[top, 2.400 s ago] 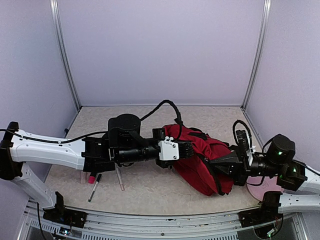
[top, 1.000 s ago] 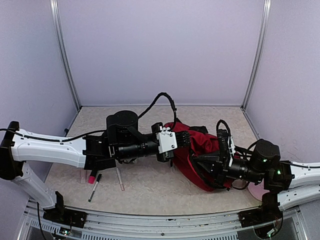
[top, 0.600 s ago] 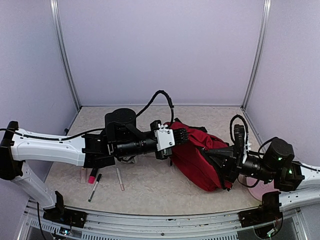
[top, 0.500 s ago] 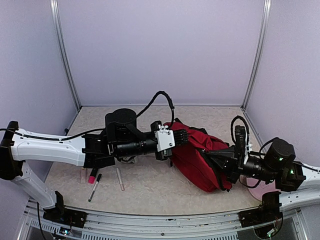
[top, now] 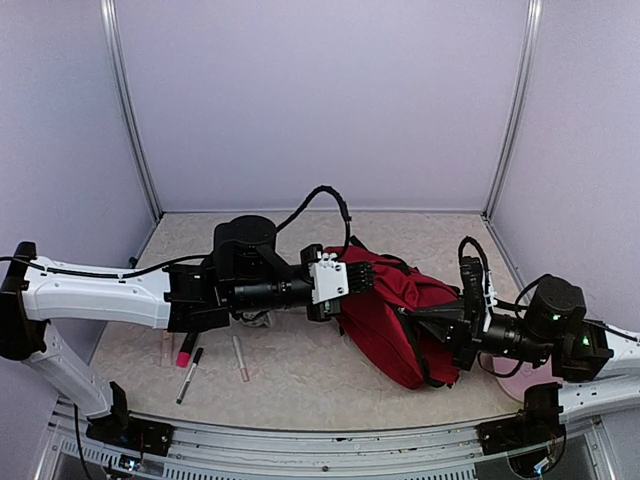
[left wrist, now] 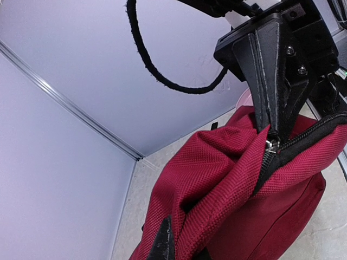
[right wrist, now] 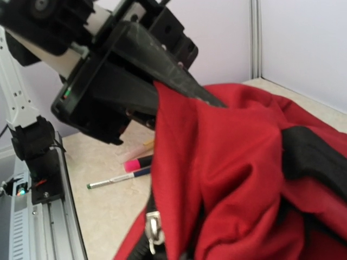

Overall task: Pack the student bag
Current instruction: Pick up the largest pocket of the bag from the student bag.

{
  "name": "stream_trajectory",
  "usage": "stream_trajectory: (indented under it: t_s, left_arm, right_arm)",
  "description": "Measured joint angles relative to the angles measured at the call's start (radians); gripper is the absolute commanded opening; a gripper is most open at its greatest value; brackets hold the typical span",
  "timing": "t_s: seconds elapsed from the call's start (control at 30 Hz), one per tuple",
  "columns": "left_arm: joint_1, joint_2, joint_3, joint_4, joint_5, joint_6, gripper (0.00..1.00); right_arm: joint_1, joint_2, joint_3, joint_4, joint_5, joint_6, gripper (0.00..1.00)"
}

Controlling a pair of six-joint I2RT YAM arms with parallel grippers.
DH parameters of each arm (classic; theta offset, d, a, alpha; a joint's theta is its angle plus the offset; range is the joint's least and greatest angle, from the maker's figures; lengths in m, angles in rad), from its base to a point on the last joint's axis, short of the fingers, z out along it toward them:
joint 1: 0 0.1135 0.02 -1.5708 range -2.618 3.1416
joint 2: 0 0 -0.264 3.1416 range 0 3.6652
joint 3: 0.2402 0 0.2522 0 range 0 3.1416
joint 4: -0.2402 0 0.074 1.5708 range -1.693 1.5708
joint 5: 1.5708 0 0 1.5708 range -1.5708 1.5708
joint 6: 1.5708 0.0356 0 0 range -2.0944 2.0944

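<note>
The left jaws are closed, pinching a fold of red fabric at the mouth of the student bag (top: 400, 310), seemingly to brace it. The right jaws are closed on the zipper pull (left wrist: 271, 145), likely to draw it along. The bag lies mid-desk (top: 300, 375); pens (top: 190, 372) lie to its left.

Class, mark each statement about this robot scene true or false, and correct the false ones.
1. The left gripper is shut on the student bag's red fabric. True.
2. The right gripper hangs open, away from the bag. False: it is shut at the bag's zipper.
3. Loose pens lie on the table, left of the bag. True.
4. The bag is blue. False: it is dark red.
</note>
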Motion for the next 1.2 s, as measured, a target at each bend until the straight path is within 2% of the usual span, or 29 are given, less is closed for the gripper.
stream_trajectory:
  t_s: [0.2, 0.4, 0.47, 0.57, 0.77, 0.87, 1.03, 1.2]
  left_arm:
    - [0.019, 0.0, 0.035, -0.05, -0.006, -0.023, 0.0]
    - [-0.04, 0.014, 0.057, -0.053, -0.1, -0.039, 0.0]
    - [-0.044, 0.018, 0.057, -0.056, -0.116, -0.043, 0.0]
    - [-0.044, 0.021, 0.056, -0.059, -0.133, -0.046, 0.0]
    - [-0.028, 0.019, 0.055, -0.014, -0.153, -0.05, 0.0]
    - [-0.023, 0.019, 0.055, -0.002, -0.158, -0.054, 0.0]
    - [-0.022, 0.019, 0.055, 0.005, -0.159, -0.065, 0.0]
    - [-0.022, 0.019, 0.055, 0.006, -0.166, -0.071, 0.0]
  right_arm:
    - [-0.008, 0.066, 0.048, -0.016, -0.012, 0.008, 0.0]
    - [-0.008, 0.195, 0.056, 0.047, -0.096, 0.003, 0.01]
    - [-0.008, 0.242, 0.061, 0.078, -0.094, 0.005, 0.04]
    - [-0.008, 0.269, 0.061, 0.104, -0.067, 0.021, 0.14]
    - [-0.005, 0.187, 0.031, 0.041, 0.031, 0.08, 0.23]
    - [-0.005, 0.119, 0.025, -0.027, 0.063, 0.114, 0.21]
    - [-0.005, 0.103, 0.03, -0.117, 0.075, 0.15, 0.17]
    - [0.002, 0.146, 0.01, -0.044, -0.086, 0.138, 0.12]
